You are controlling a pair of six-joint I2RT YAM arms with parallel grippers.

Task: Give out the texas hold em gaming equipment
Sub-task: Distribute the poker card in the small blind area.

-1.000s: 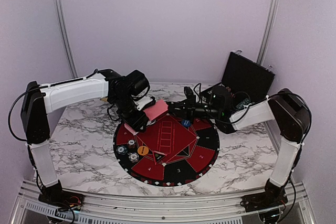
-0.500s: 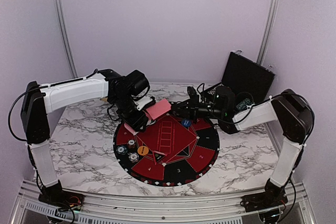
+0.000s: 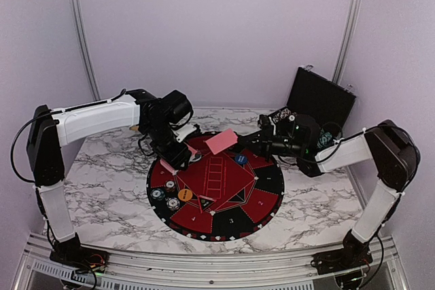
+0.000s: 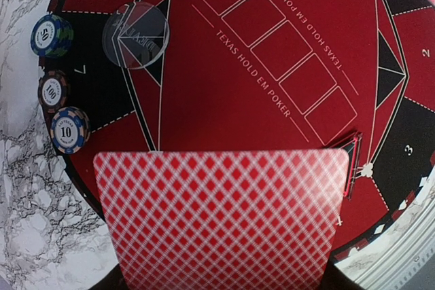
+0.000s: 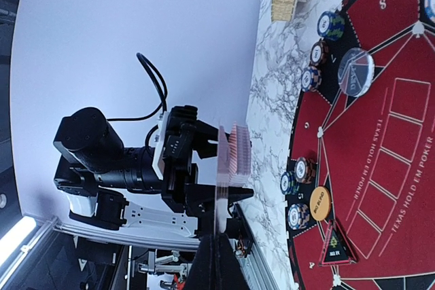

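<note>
My left gripper (image 3: 179, 156) hovers over the mat's far-left edge, shut on a deck of pink-red-backed playing cards (image 4: 221, 219). The deck fills the lower left wrist view and hides the fingers. My right gripper (image 3: 243, 142) is shut on a single card (image 3: 221, 142), held in the air right of the deck and apart from it; the right wrist view shows this card (image 5: 221, 181) edge-on. Small poker chip stacks (image 4: 69, 129) sit at seat 7, others (image 3: 173, 203) near the orange disc (image 3: 185, 195). A clear disc (image 4: 134, 26) and a blue disc (image 3: 240, 159) lie on the mat.
The round red-and-black mat (image 3: 265, 202) covers the middle of the marble table. An open black case (image 3: 319, 100) stands at the back right, behind my right arm. A small black triangular marker (image 5: 332, 249) rests on the mat by the orange disc.
My right gripper has drawn back to the right with one card pulled off the deck. The left arm and the deck have stayed put.
</note>
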